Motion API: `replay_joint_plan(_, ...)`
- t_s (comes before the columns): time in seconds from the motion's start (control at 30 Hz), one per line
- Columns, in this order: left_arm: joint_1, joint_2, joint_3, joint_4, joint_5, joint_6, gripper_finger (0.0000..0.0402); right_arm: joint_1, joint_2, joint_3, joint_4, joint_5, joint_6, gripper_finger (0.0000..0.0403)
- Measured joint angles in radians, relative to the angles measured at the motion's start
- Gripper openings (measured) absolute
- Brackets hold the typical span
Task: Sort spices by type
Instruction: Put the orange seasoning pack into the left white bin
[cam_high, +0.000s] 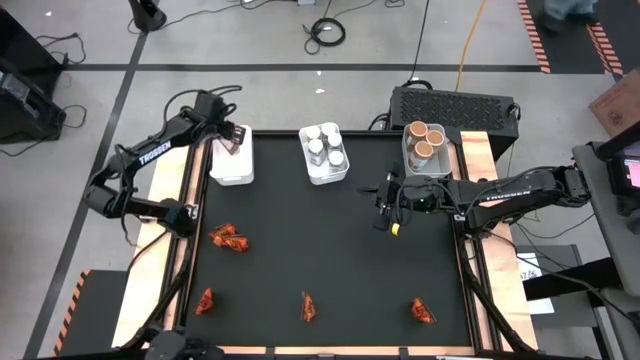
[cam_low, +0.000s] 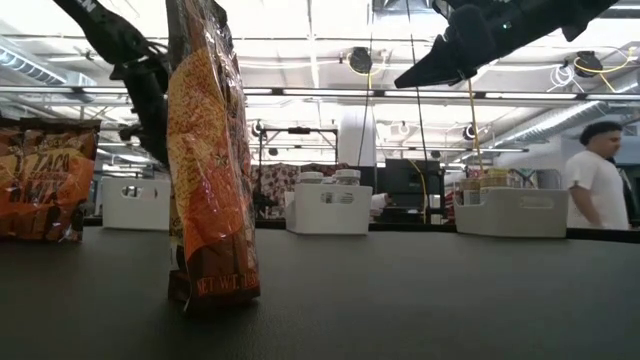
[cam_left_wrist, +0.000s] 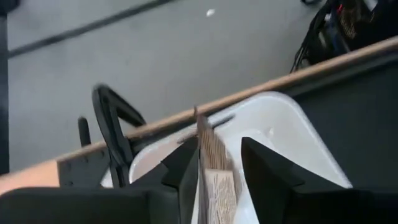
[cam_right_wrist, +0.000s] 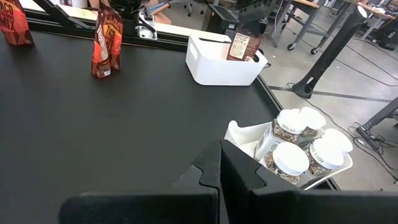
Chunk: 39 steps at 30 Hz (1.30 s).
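Observation:
My left gripper (cam_high: 233, 143) hangs over the left white bin (cam_high: 231, 170) at the table's far left and is open around a red-orange sachet (cam_left_wrist: 214, 177). From the right wrist view, that sachet (cam_right_wrist: 239, 45) sticks up out of the bin. My right gripper (cam_high: 383, 200) is shut and hovers above the table beside the right bin (cam_high: 428, 160), which holds tan-topped tubs (cam_high: 425, 140). Clear jars with white lids (cam_high: 325, 147) fill the middle bin. Several more sachets (cam_high: 228, 238) stand on the mat toward the near edge. My left gripper has the sachet between its two parted fingers (cam_left_wrist: 186, 177), coming from above and pointing down into the bin. The sachet's lower end (cam_left_wrist: 202, 127) reaches past the fingertips into the bin; whether it rests on the bin floor is hidden by the bin wall.
A sachet (cam_low: 210, 160) stands upright close to the low camera, with another (cam_low: 40, 180) to its left. The middle bin (cam_right_wrist: 249, 140) lies just ahead of my right gripper. Open mat spreads across the table's centre. A person (cam_low: 600, 180) stands beyond the table.

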<state>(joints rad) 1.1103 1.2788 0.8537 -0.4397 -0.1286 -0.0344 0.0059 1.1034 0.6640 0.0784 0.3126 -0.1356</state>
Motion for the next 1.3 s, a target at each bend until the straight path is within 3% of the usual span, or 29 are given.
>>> replay_joint_plan(0.17,-0.001,-0.054,0.075,-0.052,0.004,0.047,0.0143,0.000,0.000,0.000,0.000,0.000,0.000,0.0000)
replay_joint_plan(0.27,-0.022,-0.101,0.127,-0.115,0.061,0.084,0.0152,0.000,0.000,0.000,0.000,0.000,0.000,0.0000)
replay_joint_plan(0.53,-0.192,-0.219,0.168,-0.254,0.467,0.107,0.0180,0.000,0.000,0.000,0.000,0.000,-0.008,0.0000)
replay_joint_plan(0.63,-0.297,-0.238,0.168,-0.348,0.567,0.127,0.0192,0.000,0.000,0.000,0.000,0.000,-0.008,0.0000)
replay_joint_plan(0.93,-0.603,-0.231,0.167,-0.706,0.570,0.067,0.0215,0.000,0.000,0.000,-0.002,0.000,-0.007,0.0000)
replay_joint_plan(1.17,-0.714,-0.207,0.167,-0.910,0.363,0.014,0.0215,0.001,0.000,0.000,-0.009,0.000,0.067,0.0000)
replay_joint_plan(1.3,-0.738,-0.207,0.151,-0.948,0.345,0.013,0.0215,0.001,0.000,0.000,-0.007,0.000,0.069,0.0000)
